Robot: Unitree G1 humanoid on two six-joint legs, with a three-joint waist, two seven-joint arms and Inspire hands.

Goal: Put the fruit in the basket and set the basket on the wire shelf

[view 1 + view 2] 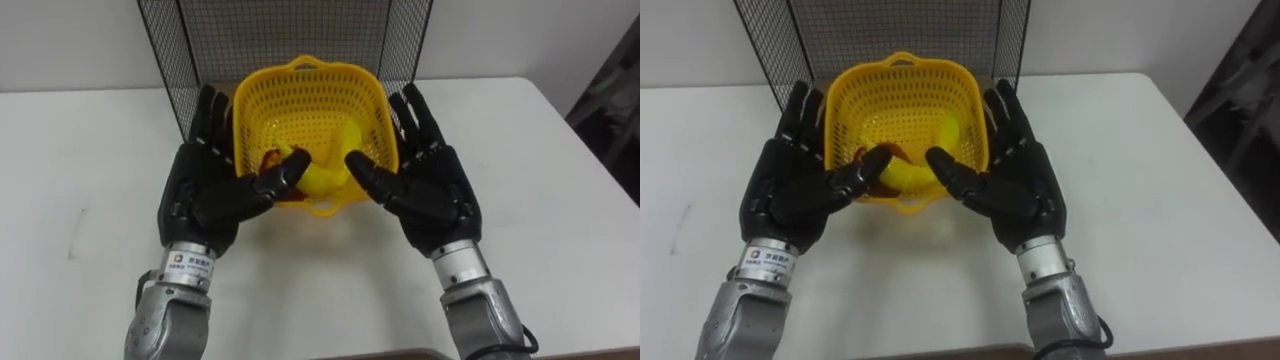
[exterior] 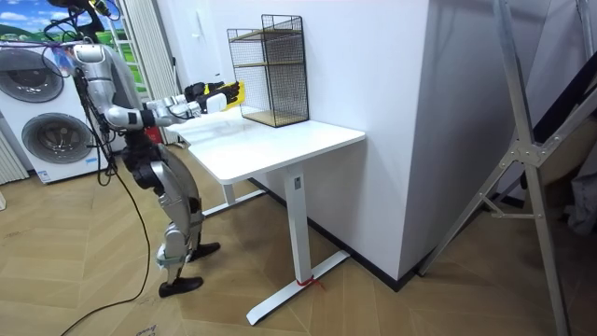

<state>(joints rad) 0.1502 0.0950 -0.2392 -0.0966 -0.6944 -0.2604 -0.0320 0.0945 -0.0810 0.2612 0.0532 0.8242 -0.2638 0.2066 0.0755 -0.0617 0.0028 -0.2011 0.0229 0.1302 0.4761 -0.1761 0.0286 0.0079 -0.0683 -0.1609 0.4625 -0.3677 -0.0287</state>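
At the table's (image 1: pixel 560 200) far edge, just before the shelf (image 1: pixel 290 30), the basket (image 1: pixel 310 100) is between the left hand (image 1: pixel 205 190) and right hand (image 1: pixel 435 190). Both hands are spread flat against its sides, thumbs over the near rim. Fruit (image 1: pixel 330 165) lies inside.

We see a home laundry room: washing machines (image 2: pixel 54 138) at nine o'clock in the room view, wood floor (image 2: pixel 392 308).
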